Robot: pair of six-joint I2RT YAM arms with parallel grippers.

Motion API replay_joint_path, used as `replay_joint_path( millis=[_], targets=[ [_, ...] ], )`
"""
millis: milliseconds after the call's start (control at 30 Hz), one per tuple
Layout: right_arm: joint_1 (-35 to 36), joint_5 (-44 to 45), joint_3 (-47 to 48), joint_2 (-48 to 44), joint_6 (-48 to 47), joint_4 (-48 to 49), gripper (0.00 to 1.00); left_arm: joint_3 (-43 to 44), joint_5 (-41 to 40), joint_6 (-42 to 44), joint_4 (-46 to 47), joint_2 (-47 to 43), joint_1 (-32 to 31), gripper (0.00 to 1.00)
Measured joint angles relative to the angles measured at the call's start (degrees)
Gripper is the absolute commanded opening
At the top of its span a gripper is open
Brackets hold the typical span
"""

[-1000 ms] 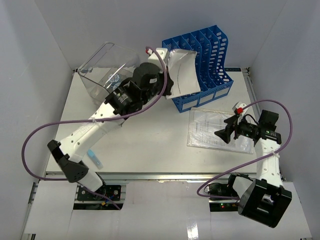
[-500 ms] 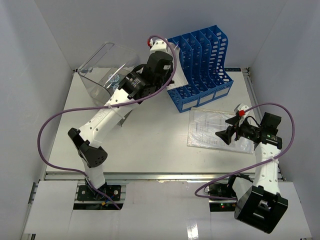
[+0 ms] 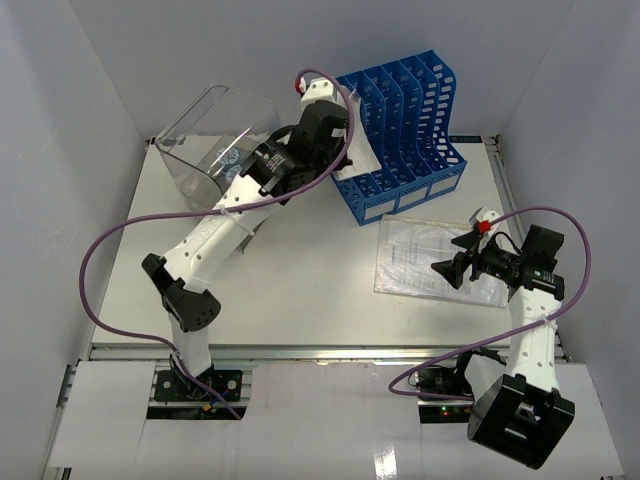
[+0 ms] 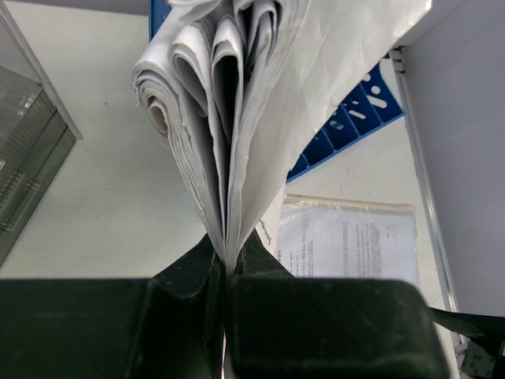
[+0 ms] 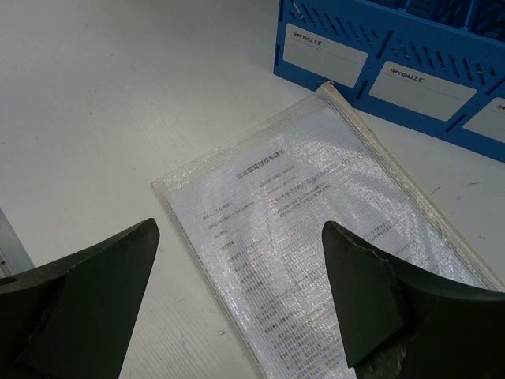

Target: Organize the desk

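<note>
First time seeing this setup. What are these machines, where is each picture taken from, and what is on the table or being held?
These are two robot arms bolted at the near edge of a white desk. The overhead view looks down from behind them; the other two views come from a camera on each wrist. On the desk stand a blue file rack and a clear plastic box, and a see-through zip pouch of printed sheets lies flat. The left fingers pinch a bundle of papers up by the rack. The right fingers stand open above the pouch, holding nothing.
</note>
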Motion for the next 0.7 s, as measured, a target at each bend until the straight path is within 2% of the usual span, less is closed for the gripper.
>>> replay_joint_path(
  millis=[267,700],
  targets=[
    [-0.52,-0.32,-0.53,-0.37,0.42,0.40,0.90,2.73,-0.16,-0.55,-0.67,6.61,0.00,0.00],
    [-0.86,-1.11,-0.78,-0.37,1.07,0.50,0.90,5.35,1.85,-1.62,0.66,11.33,0.00,0.00]
  ],
)
